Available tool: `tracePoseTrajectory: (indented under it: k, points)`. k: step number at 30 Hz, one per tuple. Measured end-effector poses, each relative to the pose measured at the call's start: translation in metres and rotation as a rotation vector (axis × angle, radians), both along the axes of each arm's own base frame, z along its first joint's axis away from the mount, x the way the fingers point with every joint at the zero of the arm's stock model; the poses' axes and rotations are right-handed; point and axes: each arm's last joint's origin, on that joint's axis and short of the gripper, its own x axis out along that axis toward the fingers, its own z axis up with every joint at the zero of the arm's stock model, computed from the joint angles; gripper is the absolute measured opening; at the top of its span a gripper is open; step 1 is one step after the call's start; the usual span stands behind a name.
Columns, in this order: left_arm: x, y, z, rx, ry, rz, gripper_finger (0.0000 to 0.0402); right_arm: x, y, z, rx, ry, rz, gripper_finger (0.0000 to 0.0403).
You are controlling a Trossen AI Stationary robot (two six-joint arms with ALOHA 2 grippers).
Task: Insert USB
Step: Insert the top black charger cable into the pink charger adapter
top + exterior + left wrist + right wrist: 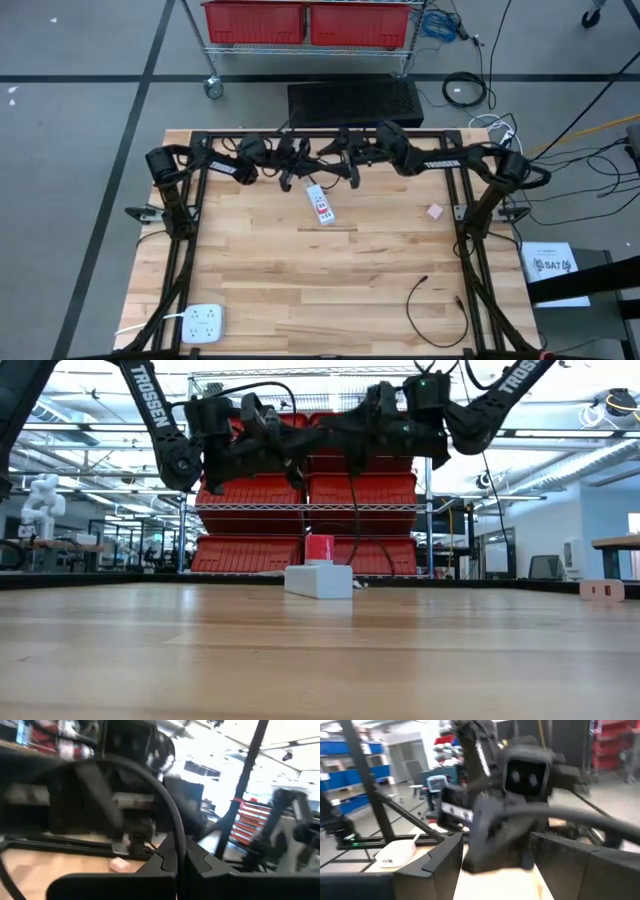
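Hovering both arms together, I hold the black cable (172, 827) between the left fingers (176, 865); right fingers (495, 857) spread apart, white power strip (321, 204) well below them.

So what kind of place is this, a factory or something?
More likely a robotics lab or workshop: red storage bins on a wire rack, cables loose on the concrete floor, and a wooden table with two robot arms.

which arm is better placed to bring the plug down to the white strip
Left, probably. The left end effector hangs well above the white power strip, with a black cable running between its fingers. The right end effector is alongside.
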Motion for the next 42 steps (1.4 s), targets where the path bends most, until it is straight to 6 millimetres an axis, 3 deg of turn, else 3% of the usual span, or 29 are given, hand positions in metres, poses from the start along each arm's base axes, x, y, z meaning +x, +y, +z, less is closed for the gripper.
tracePoseTrajectory:
  k: [8,12,15,17,24,35,42]
  points:
    - [0.0,-0.002,0.0,-0.009,0.015,-0.048,0.0002,0.004,0.003,0.013,-0.058,-0.041,0.084,0.0172]
    - [0.0,-0.003,0.0,-0.006,0.012,-0.054,0.0002,0.007,0.01,0.012,-0.094,-0.044,0.096,0.0107]
    - [0.0,-0.004,0.0,-0.004,0.012,-0.061,0.0002,0.008,0.013,0.011,-0.125,-0.047,0.096,0.0034]
    - [0.001,-0.005,0.0,-0.004,0.012,-0.067,0.0002,0.008,0.014,0.012,-0.141,-0.053,0.099,0.0012]
    - [0.001,-0.005,0.001,-0.004,0.008,-0.061,0.001,0.004,0.01,0.017,-0.139,-0.055,0.069,0.0004]
    - [0.002,-0.003,0.0,0.035,-0.013,-0.008,0.0032,-0.018,0.012,0.042,-0.184,0.003,-0.017,0.0001]
    - [0.0,0.001,0.0,0.047,-0.019,0.037,0.0058,-0.026,0.012,0.041,-0.189,0.117,-0.096,0.0]
